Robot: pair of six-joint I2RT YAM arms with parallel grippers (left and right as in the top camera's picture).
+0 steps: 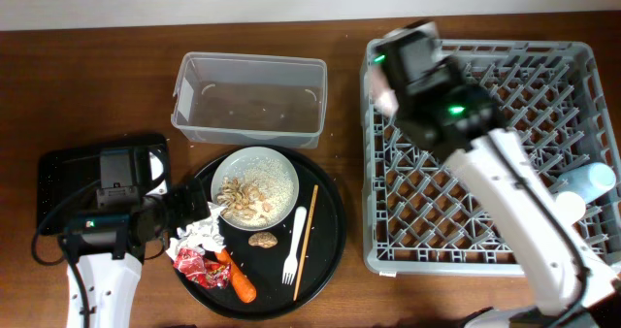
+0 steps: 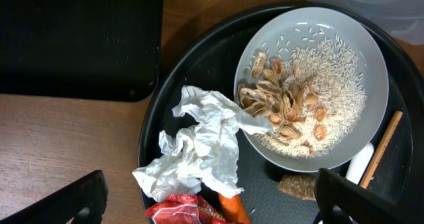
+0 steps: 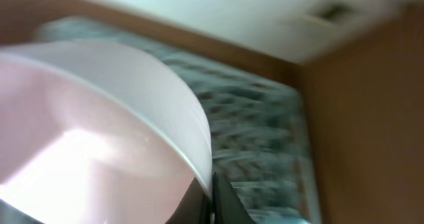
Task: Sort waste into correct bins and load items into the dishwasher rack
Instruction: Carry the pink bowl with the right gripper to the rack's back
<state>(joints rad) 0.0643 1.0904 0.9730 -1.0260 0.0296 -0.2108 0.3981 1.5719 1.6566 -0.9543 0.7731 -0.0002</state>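
My right gripper (image 1: 390, 76) is shut on the rim of the pink bowl (image 1: 384, 95) (image 3: 86, 131) and holds it over the far left corner of the grey dishwasher rack (image 1: 485, 250). My left gripper (image 2: 218, 207) is open over the crumpled white tissue (image 2: 199, 144), red wrapper (image 2: 182, 212) and carrot piece (image 2: 232, 207). The white plate (image 2: 344, 45) holds nut shells (image 2: 278, 98) and pale crumbs. A brown lump (image 2: 298, 186), white fork (image 1: 294, 246) and chopstick (image 1: 306, 241) lie beside it. The pale blue cup (image 1: 592, 180) and white cup (image 1: 569, 207) are in the rack.
The waste and plate sit on a large round black tray (image 1: 330, 221). The clear tub (image 1: 249, 100) stands behind it. The shallow black tray (image 1: 53, 173) lies at the left, partly under my left arm.
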